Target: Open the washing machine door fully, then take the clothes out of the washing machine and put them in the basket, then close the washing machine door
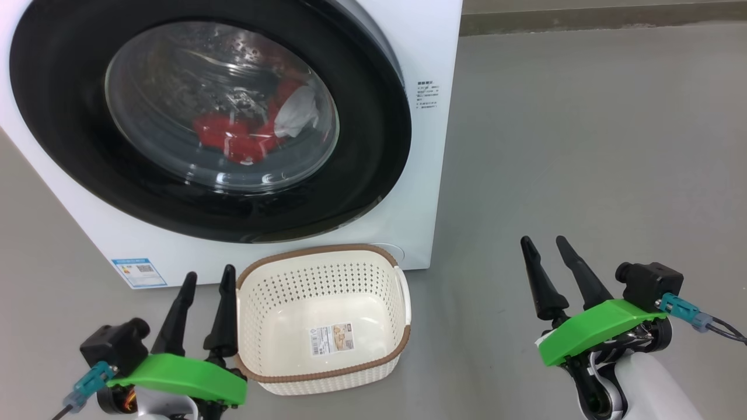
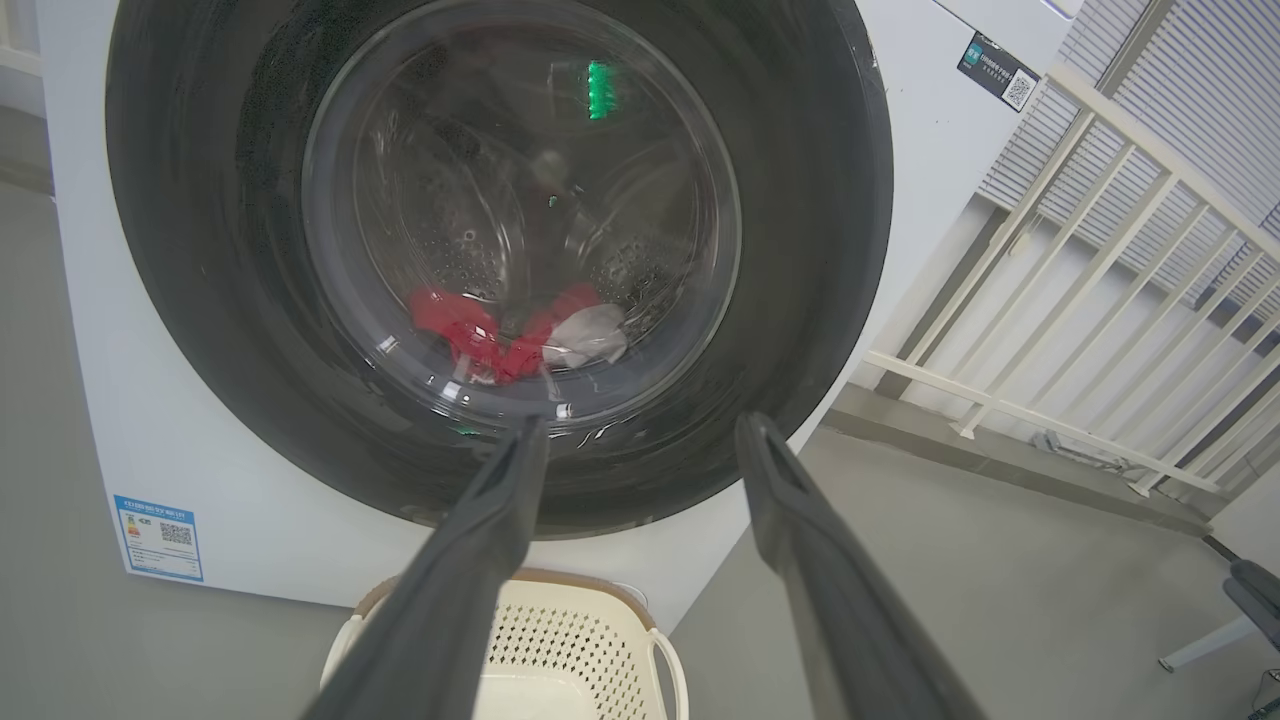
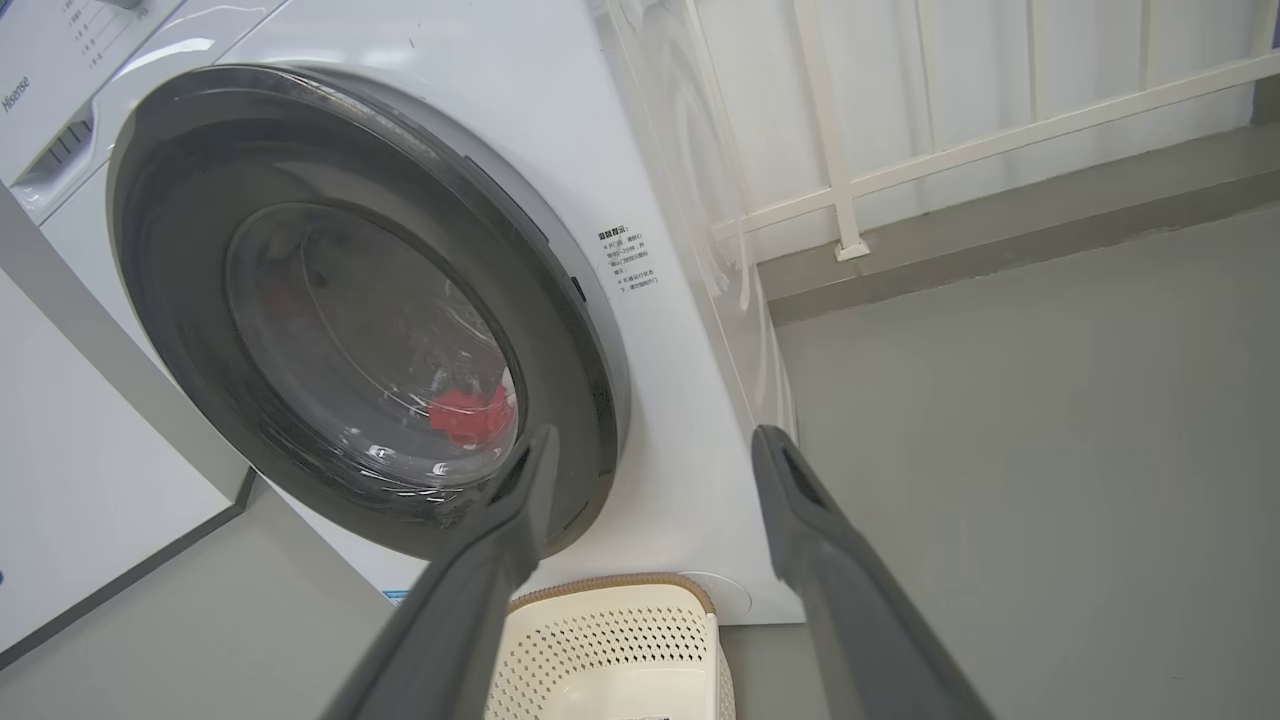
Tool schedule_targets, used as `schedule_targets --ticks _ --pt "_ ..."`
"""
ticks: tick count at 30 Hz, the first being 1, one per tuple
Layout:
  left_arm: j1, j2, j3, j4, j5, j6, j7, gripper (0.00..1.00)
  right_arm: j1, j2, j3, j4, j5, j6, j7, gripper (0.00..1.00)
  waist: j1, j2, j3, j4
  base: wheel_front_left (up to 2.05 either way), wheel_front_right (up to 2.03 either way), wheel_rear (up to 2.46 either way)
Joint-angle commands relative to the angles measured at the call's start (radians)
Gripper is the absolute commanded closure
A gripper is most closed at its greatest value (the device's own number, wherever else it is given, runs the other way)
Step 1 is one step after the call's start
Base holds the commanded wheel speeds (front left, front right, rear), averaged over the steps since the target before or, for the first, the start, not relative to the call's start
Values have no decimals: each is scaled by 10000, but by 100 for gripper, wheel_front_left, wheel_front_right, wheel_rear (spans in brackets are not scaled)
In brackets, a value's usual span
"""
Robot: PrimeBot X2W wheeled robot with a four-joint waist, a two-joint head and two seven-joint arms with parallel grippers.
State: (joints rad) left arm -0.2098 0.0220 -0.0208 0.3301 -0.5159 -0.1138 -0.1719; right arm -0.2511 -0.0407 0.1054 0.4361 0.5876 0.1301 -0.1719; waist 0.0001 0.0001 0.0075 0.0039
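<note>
The grey floor (image 1: 583,146) ran wide across the right side, and on it stood the big white washing machine (image 1: 426,175), square to the robot. Its door (image 1: 362,116) was shut flat against the front, the glossy black rim ringing the bulging glass window. A pale railing (image 2: 1100,250) ran along behind the machine's far side.

Down on the floor, just in front of the machine and below the door, sat the cream basket (image 1: 315,286), upright, with its brown rim up and a label sticker (image 1: 332,338) on its floor.

The left hand (image 1: 209,272) hung just beside the basket's left wall with its two dark fingers spread apart and nothing between them; whether a finger touched the rim could not be told. The right hand (image 1: 543,239) was well apart to the right, over bare floor, its fingers also spread wide and gripping nothing. Both pointed toward the machine.

Through the glass, the clothes (image 1: 233,137) lay low in the steel drum, a bright red bundle with a white piece at its right. A small blue-edged sticker (image 1: 139,272) marked the machine's lower left corner.
</note>
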Motion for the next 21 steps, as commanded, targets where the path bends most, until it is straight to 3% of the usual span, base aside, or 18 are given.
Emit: schedule_targets --ticks 1,21 --pt "-489 215 202 -203 307 40 -172 0 -513 -73 237 -196 -293 5 -171 0 0 -1 3 2 0 0 0" --pt "-943 273 111 -108 2561 7 -788 0 -918 -107 546 -152 -2626 6 -787 0 0 -1 77 32 0 0 0"
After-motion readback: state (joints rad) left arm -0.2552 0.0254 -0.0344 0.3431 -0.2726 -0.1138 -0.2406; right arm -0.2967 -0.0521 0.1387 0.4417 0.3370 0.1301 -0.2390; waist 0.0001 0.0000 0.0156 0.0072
